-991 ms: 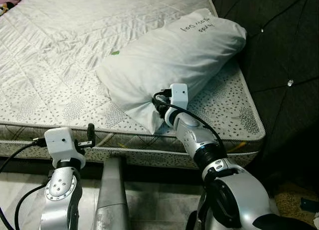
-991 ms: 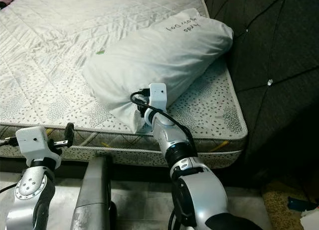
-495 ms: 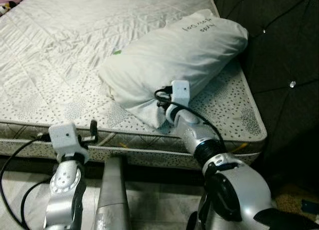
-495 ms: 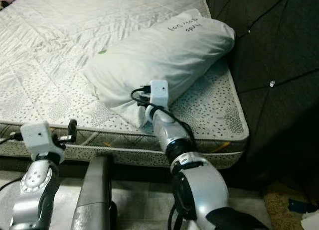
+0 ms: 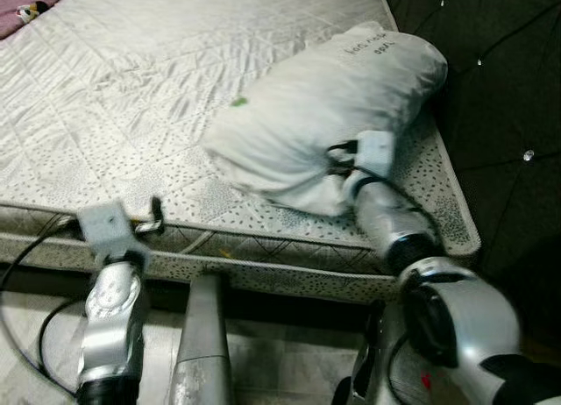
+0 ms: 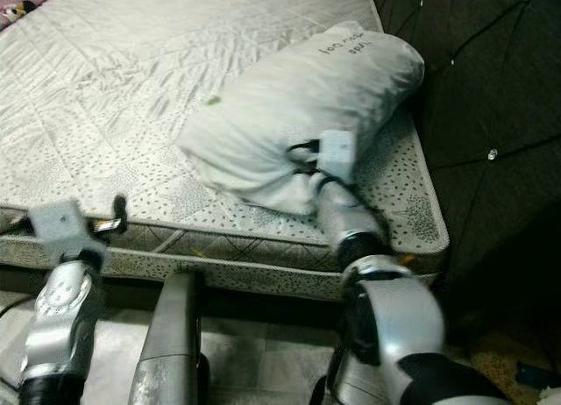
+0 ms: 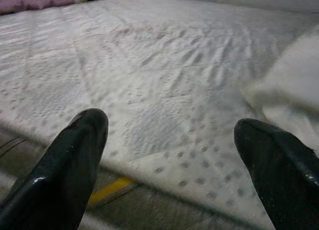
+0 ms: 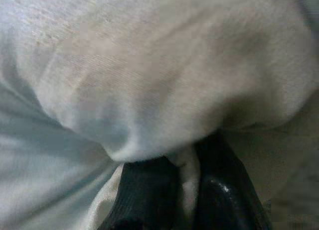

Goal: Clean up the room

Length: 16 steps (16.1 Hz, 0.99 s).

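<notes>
The pillow [image 5: 324, 107] lies at about 1 o'clock on the bare mattress [image 5: 131, 98], near its corner beside the dark tufted headboard [image 5: 500, 81], with handwriting on the end turned toward that headboard. Against the frames of a second ago, its near corner is seen bunched and drawn further toward the headboard side, and the whole scene is slightly shifted and blurred, but most of that change is judged to come from the right gripper pulling the corner. The right gripper [image 8: 174, 182] is pinched tight on a fold of the pillow's cloth at its near corner, the fabric being squeezed between the two black fingers. The left gripper [image 7: 169, 150] is held wide apart over the mattress edge at 8 o'clock, with nothing between its fingers. The pillow is therefore judged to be under way toward its place at the head of the bed, with release not yet made.
</notes>
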### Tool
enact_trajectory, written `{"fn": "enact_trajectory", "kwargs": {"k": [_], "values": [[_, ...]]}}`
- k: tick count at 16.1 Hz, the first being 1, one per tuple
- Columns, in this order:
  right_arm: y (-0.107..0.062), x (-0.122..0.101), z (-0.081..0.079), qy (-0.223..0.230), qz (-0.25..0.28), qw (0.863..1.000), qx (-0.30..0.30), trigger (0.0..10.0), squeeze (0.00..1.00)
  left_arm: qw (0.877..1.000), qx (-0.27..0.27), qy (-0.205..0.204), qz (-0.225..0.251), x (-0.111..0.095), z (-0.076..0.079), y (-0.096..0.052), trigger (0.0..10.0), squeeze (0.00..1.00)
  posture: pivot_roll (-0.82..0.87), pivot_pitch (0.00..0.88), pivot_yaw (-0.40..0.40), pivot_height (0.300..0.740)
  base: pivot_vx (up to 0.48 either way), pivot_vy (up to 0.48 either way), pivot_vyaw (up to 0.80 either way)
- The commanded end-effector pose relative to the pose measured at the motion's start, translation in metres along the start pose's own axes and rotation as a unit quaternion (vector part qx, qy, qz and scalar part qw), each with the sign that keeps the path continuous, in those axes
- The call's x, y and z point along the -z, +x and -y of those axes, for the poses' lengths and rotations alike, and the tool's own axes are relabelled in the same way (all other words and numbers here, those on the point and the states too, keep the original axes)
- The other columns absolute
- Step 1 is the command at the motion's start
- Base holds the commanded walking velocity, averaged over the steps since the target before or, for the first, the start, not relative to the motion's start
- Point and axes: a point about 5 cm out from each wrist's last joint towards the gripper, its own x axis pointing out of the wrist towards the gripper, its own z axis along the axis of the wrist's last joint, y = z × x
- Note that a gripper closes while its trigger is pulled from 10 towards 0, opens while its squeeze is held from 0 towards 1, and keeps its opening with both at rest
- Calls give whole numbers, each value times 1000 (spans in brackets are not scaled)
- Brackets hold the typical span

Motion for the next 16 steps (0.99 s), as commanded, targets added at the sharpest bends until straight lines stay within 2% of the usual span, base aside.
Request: {"fn": "enact_trajectory", "kwargs": {"k": [1,4,6,8,9,11,12,14,16], "values": [[1,-48,34,10,85,994,73,0,0,1000,-1,1,0,1,0,0,10000,0,113,0,3,491,0,0,0],[-5,-78,74,-6,126,982,140,0,0,1000,0,-2,-5,7,4,-2,10000,0,108,0,-2,491,0,0,0],[-13,-98,102,-11,154,969,195,0,0,1000,-5,-2,-5,7,1,1,10000,0,108,0,-4,491,0,0,0],[-21,-103,123,-38,162,955,244,0,0,1000,-8,0,-1,6,1,2,10000,0,111,0,-7,491,0,0,0],[-22,-100,126,-54,156,954,250,0,0,1000,-10,1,0,6,0,3,10000,0,111,0,-7,491,0,0,0],[-25,-83,133,-111,141,956,232,0,0,1000,-9,1,3,5,0,2,10000,0,100,0,-4,491,0,0,0],[-26,-75,136,-120,132,956,233,0,0,1000,-10,2,2,6,-1,1,10000,0,94,0,-3,491,0,0,0],[-37,-24,143,-169,99,956,220,0,0,1000,-9,2,-1,7,-2,3,10000,0,84,0,14,491,0,0,0],[-46,-1,142,-182,90,956,210,0,0,1000,-6,2,-1,7,-3,4,10000,0,80,0,20,491,0,0,0]]}}
